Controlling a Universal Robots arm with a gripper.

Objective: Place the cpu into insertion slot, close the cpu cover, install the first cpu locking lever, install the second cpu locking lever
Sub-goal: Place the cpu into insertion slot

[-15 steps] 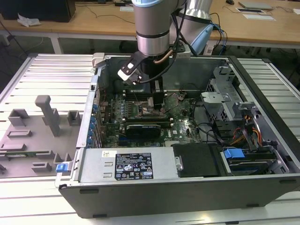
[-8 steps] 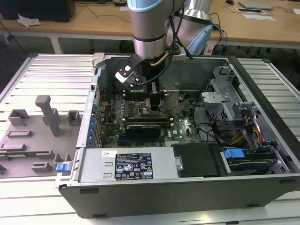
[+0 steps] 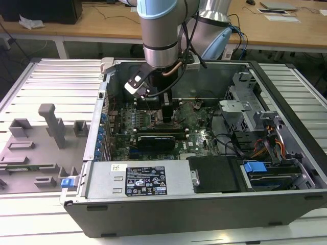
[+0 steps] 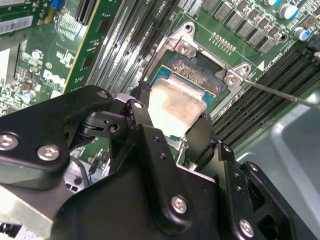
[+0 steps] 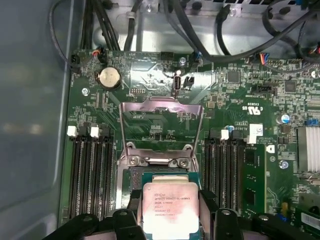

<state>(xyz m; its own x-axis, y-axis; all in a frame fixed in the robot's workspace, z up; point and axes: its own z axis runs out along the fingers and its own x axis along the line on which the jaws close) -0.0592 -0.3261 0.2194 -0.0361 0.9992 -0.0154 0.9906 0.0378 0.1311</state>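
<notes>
Tool fingers are clamped on two opposite edges of the cpu, holding it just over the insertion slot in the green board. Whether the chip already touches the slot I cannot tell. In the first wrist view the cpu cover stands swung up on its hinge beyond the slot, with board showing through its square window, so the slot is uncovered.

Banks of black memory slots flank the slot closely on both sides, right beside the black fingers. In the second wrist view a thin metal rod angles out from a corner of the slot's frame, apart from the tool. Farther off on the board sit a coin battery and a bundle of black cables along the case wall.

In the exterior view the arm reaches down into the open computer case, which lies on a slatted metal worktop. A grey fixture plate lies beside the case, at the exterior view's left.
</notes>
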